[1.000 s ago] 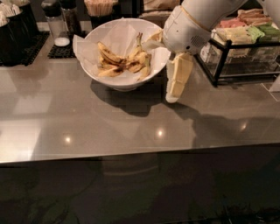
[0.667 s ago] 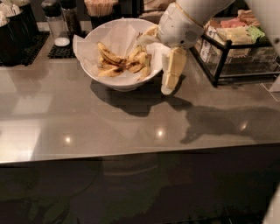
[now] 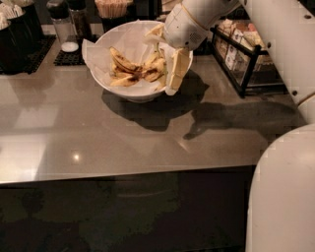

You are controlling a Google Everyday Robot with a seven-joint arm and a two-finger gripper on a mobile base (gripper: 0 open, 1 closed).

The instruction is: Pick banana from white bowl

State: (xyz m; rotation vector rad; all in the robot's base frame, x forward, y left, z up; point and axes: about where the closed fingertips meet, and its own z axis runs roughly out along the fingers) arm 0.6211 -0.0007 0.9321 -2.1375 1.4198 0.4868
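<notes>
A grey counter (image 3: 98, 142) seen from above and in front, dimly lit. Towards the back stands the white bowl (image 3: 129, 93), deep and flaring, lined with crinkled white paper (image 3: 93, 49). Several bananas lie in a loose pile inside. The banana (image 3: 123, 62), the long, slender one with heavy brown mottling, lies on the left of the pile, slanting from upper left to lower right. Shorter, paler bananas (image 3: 153, 65) lie beside and below it.

The robot's white arm (image 3: 197, 17) reaches in from the upper right. Its pale gripper (image 3: 176, 74) hangs over the bowl's right rim, pointing down, just right of the pile and apart from the banana. It hides the right edge of the bowl and whatever lies there. The claw is open, and nothing is seen in its hold.

Behind the bowl a dark mat (image 3: 69, 58) carries a glass shaker (image 3: 61, 22); a cup of thin sticks (image 3: 112, 9) is cut off at the top. Dark containers (image 3: 19, 34) stand at far left. To the right is a black wire rack (image 3: 241, 74) of small packets, partly hidden by the robot's white body (image 3: 280, 197), which fills the lower right corner.
</notes>
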